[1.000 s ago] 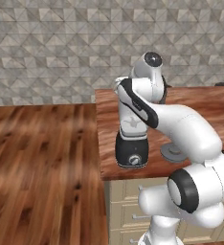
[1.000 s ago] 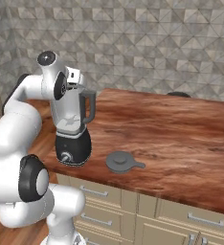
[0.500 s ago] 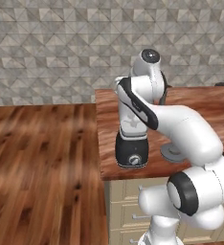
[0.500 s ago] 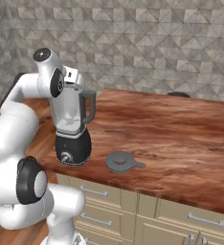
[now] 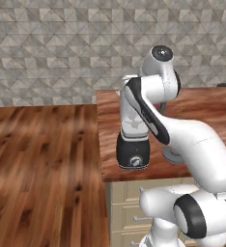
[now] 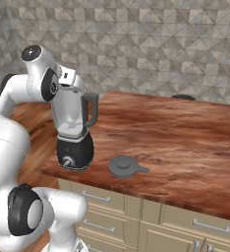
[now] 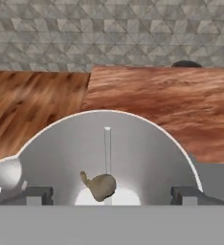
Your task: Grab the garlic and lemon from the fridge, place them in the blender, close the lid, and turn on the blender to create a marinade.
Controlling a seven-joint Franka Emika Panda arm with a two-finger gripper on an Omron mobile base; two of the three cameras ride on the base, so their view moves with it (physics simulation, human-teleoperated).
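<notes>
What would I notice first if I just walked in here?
The big white arm bends over the blender at the left end of the wooden counter, its open gripper above the jar's mouth. Inside the jar lies the small tan garlic. The grey lid lies on the counter beside the blender.

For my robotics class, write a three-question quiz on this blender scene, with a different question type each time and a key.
1. True or false: the lid sits on the blender.
2. Multiple choice. What lies inside the jar in the hand view? A) the lemon B) the garlic C) nothing
3. Fill in: the gripper above the jar has its fingers ____.

Key
1. False: the lid lies flat on the counter, beside the blender's base.
2. B: a small tan lump rests at the bottom of the jar.
3. Open: they stand wide apart, with nothing between them.
</notes>
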